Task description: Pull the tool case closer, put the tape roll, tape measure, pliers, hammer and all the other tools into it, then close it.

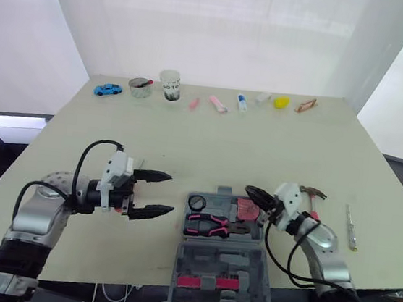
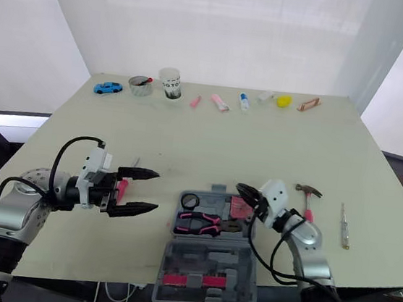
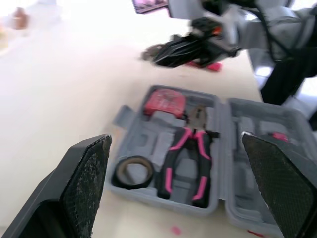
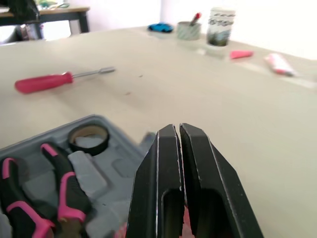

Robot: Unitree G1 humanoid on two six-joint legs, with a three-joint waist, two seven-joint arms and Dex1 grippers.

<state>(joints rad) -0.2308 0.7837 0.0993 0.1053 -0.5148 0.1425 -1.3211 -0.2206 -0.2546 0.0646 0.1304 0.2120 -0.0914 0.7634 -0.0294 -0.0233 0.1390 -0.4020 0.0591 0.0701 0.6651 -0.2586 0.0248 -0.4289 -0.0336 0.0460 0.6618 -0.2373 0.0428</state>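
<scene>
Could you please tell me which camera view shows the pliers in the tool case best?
The left wrist view: the pliers lie whole and close in the tool case. Both eye views show them small; the right wrist view catches mostly their pink-and-black handles.

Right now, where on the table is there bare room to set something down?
The broad middle of the table is bare, from the far row with the blue toy car and white cup down to the tool case. The near edge is crowded: left gripper, case, right gripper and hammer sit side by side.
</scene>
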